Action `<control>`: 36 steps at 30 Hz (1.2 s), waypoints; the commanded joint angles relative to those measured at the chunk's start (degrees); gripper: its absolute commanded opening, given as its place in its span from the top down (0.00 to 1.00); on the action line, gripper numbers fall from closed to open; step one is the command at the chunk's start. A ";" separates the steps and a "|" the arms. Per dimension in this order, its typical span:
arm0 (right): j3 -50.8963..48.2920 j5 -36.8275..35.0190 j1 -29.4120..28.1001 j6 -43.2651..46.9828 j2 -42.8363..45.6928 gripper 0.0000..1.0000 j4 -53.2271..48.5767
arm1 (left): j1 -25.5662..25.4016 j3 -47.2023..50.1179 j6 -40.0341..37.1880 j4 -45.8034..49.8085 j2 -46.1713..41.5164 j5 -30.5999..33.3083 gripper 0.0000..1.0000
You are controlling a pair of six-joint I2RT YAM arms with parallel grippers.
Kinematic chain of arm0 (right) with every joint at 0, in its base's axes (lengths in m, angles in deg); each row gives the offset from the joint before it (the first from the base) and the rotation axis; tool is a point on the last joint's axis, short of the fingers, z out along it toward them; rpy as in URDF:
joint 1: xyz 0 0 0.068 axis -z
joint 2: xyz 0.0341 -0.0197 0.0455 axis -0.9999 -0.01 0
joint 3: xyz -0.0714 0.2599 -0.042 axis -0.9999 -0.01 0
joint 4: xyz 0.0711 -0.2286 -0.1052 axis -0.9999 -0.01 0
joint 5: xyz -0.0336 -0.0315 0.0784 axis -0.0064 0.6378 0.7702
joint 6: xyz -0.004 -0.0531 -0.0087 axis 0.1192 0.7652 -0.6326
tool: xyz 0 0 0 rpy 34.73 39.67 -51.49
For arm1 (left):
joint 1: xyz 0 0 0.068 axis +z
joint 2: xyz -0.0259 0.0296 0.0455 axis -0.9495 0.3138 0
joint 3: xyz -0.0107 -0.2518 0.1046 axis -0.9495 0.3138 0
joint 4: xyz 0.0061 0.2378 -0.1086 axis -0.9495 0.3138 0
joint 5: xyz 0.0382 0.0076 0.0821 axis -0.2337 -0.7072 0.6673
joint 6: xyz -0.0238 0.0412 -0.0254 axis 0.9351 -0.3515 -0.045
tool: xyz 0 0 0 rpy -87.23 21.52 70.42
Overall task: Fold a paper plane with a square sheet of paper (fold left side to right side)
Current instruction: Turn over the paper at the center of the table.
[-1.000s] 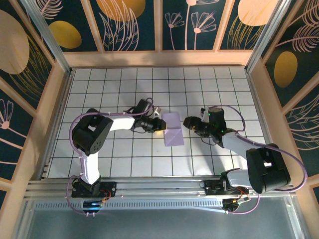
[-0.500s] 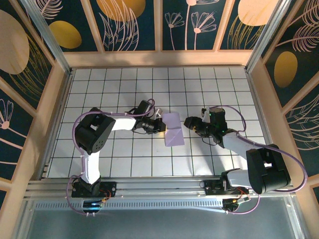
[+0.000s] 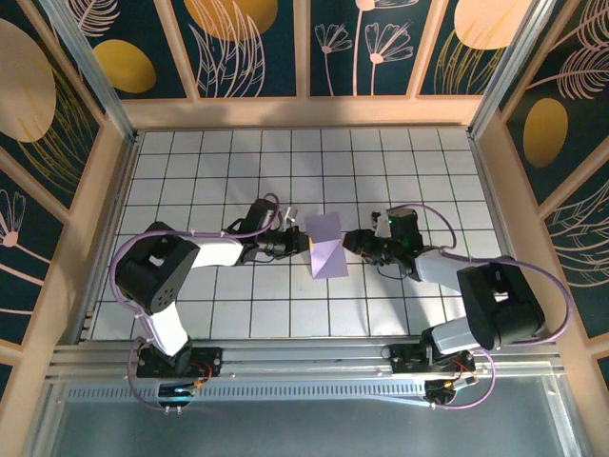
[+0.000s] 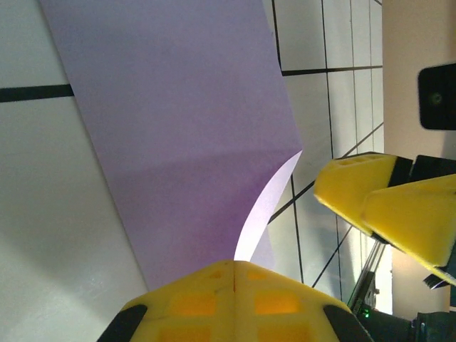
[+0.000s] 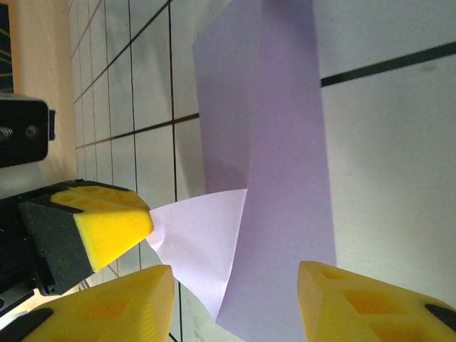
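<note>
One flap up: left gripper (image 3: pixel 303 244) clamps the square sheet of paper (image 3: pixel 326 251) at its 9 o'clock edge; right gripper (image 3: pixel 350 240) sits jaws-apart at 3 o'clock.

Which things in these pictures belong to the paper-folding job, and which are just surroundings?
Belonging to the job:
sheet of paper, partly folded
left gripper, shut on the paper's lifted flap
right gripper, open at the paper's edge

Just surroundings:
tiled table
painted walls
</note>
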 commanded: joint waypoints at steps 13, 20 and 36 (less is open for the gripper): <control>4.15 -0.18 -4.98 -3.68 -10.97 0.51 15.31 | -0.17 2.07 2.22 -4.29 -2.46 1.24 1.00; 4.60 0.75 -5.83 -5.13 -14.11 0.54 20.30 | -0.17 2.39 2.42 -3.74 -2.03 2.11 1.00; 4.67 0.28 -6.80 -5.96 -17.59 0.62 22.50 | -0.17 1.85 2.13 0.11 0.49 5.35 0.99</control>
